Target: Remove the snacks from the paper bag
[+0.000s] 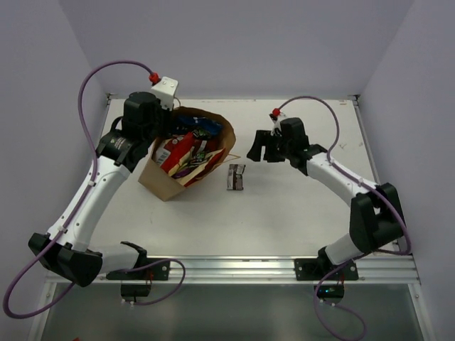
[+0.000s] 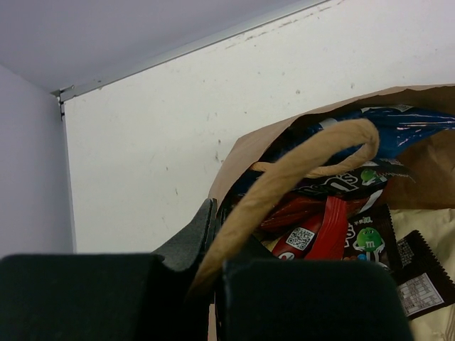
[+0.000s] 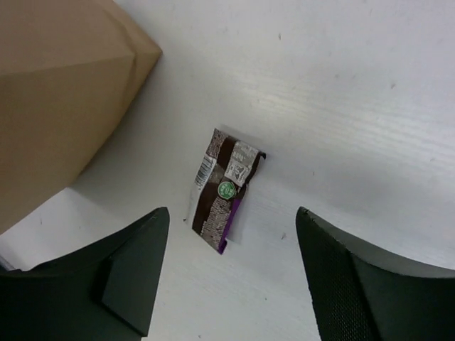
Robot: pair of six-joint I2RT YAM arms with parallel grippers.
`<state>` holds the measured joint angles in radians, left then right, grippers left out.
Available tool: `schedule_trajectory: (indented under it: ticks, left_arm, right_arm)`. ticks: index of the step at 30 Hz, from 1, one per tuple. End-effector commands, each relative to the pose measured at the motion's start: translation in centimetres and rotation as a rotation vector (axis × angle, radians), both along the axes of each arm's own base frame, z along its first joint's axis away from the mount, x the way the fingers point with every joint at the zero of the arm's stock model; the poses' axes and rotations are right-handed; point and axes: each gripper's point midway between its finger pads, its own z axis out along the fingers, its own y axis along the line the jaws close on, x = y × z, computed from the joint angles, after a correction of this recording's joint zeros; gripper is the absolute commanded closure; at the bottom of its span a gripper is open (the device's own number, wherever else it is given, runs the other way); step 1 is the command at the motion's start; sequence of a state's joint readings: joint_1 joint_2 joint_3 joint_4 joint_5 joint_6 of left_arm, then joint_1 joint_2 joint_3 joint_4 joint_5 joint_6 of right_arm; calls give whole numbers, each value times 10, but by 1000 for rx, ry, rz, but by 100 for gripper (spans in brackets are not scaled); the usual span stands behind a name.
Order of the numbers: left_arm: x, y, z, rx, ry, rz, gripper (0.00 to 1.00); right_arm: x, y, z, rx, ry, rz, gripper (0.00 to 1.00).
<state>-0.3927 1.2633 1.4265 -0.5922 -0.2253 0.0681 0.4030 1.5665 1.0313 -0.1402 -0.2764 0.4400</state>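
The brown paper bag (image 1: 165, 181) lies tilted on the table, its mouth open toward the back right. Snacks fill it: a red packet (image 1: 178, 150), a blue packet (image 1: 202, 126) and dark candy packets (image 2: 370, 241). My left gripper (image 1: 161, 133) is at the bag's left rim, shut on the bag's loop handle (image 2: 306, 160), which runs between its jaws (image 2: 217, 238). A brown-purple candy bar (image 1: 235, 177) lies on the table right of the bag. My right gripper (image 1: 257, 147) is open and empty, above the bar (image 3: 224, 188), which shows between its fingers (image 3: 135, 270).
The bag's brown side (image 3: 64, 92) is at the upper left of the right wrist view. The table's back rail (image 2: 185, 50) and left wall are close behind the bag. The white table (image 1: 284, 213) runs to the front rail.
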Motion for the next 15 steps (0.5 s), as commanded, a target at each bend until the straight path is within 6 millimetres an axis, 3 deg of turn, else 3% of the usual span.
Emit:
schedule_trajectory:
  ticks: [1, 6, 9, 13, 15]
  left_arm:
    - [-2, 1, 28, -52, -89, -7, 100]
    - [-4, -1, 26, -48, -78, -26, 100]
    - [-5, -2, 30, -43, -82, -37, 100]
    - [-5, -4, 34, -29, -93, -60, 100]
    - [-4, -5, 38, -30, -106, -71, 100]
  right_arm:
    - [15, -11, 118, -55, -357, -5, 24]
    - [-12, 18, 202, -98, -647, 178, 23]
    - [-22, 38, 229, -83, -733, 246, 23]
    - [-33, 66, 243, -58, -799, 377, 25]
    - [-32, 85, 226, -87, -770, 455, 26]
